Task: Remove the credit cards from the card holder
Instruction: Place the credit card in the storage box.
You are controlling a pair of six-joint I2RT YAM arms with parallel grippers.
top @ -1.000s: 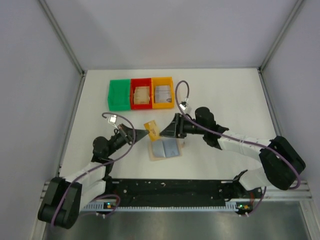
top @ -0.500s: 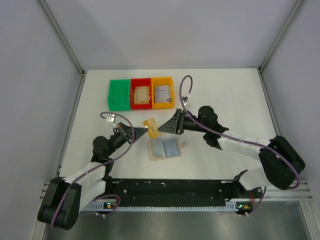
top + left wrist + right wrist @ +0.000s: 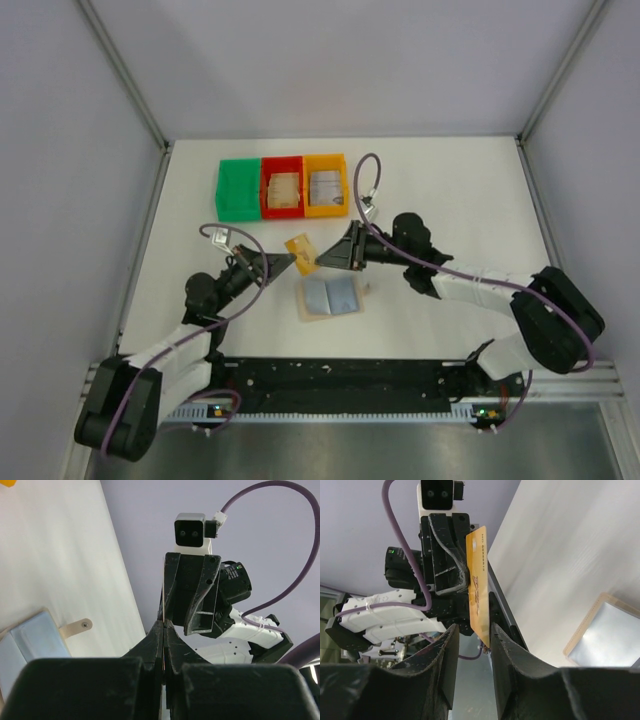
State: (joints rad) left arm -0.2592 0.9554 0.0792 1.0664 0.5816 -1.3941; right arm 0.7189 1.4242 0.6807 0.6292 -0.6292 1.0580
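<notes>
white worktop (image 3: 450, 200), grey walls: orange-yellow credit card (image 3: 300, 249) held up in the air between the two arms.
card is held roughly flat above the worktop, just behind the card holder (image 3: 330, 297) and clear of it. left fingers (image 3: 291, 259) are pressed together on one end of the card, which shows edge-on in the left wrist view. right fingers (image 3: 321, 262) sit either side of the other end, apart, with a sliver of gap on one side in the right wrist view. card holder lies open flat mid-worktop, blue-grey lining up, snap tab (image 3: 75, 626) sticking out one side. further back, three bins touching in a row: green bin (image 3: 237, 190), red bin (image 3: 282, 163) with tan cards (image 3: 283, 188), orange bin (image 3: 325, 160) with grey cards (image 3: 324, 186).
</notes>
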